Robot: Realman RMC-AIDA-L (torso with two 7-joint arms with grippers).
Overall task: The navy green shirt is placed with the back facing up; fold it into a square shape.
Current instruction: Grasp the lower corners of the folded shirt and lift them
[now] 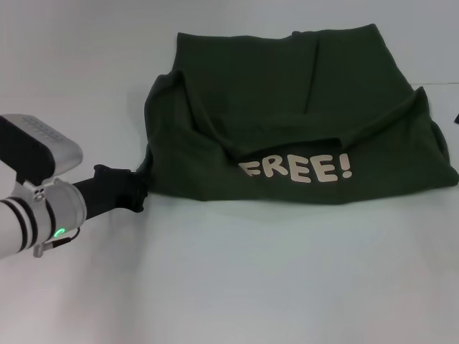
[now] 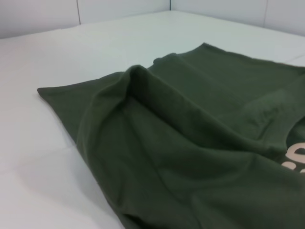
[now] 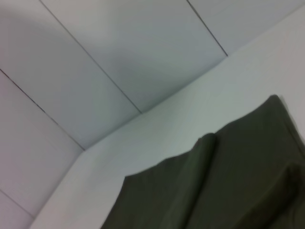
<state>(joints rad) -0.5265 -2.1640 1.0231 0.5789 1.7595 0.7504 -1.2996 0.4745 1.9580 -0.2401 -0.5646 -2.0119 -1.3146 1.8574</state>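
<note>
The navy green shirt [image 1: 301,115] lies on the white table, bunched and partly folded. A lower layer is turned up so that cream letters reading "FREE!" [image 1: 295,169] face me. Raised folds run across its middle. My left gripper [image 1: 136,190], black, reaches in low from the left and meets the shirt's near left edge; the cloth hides its tip. The left wrist view is filled with the shirt [image 2: 190,143] close up, a ridge of cloth standing up. Only a black sliver of the right gripper [image 1: 456,118] shows at the frame's right edge. In the right wrist view the shirt [image 3: 224,186] is seen from the side.
The white table [image 1: 237,287] stretches in front of and to the left of the shirt. White wall panels [image 3: 119,62] stand behind the table's far edge. My left arm's silver wrist [image 1: 43,208] sits at the near left.
</note>
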